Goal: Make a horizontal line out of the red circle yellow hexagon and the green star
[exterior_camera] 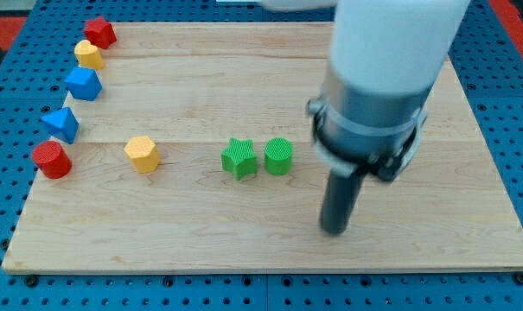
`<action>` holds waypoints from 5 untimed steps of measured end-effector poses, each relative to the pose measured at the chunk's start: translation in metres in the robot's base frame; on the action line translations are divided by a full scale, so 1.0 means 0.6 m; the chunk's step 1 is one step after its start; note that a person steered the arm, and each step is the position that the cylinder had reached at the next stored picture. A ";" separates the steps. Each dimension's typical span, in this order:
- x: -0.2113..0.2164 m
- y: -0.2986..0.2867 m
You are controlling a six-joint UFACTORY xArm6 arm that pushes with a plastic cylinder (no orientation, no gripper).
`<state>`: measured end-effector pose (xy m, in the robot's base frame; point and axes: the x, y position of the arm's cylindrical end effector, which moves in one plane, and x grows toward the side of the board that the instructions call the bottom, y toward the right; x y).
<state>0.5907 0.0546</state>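
Observation:
The red circle [51, 160] lies at the board's left edge. The yellow hexagon [143, 154] sits to its right, with a gap between them. The green star [239, 159] lies near the board's middle, touching or nearly touching a green circle [278, 156] on its right. These lie roughly along one horizontal row. My tip [334, 229] rests on the board, below and to the right of the green circle, apart from all blocks.
Up the left edge stand a blue triangle [61, 124], a blue block [84, 84], a yellow block [89, 55] and a red block [99, 33]. The arm's large white and grey body [382, 78] covers the board's upper right. The wooden board [244, 233] lies on a blue surface.

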 end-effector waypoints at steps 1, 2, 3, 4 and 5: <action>-0.002 -0.223; -0.096 -0.361; -0.116 -0.341; -0.186 -0.303; -0.235 -0.303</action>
<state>0.4496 -0.1274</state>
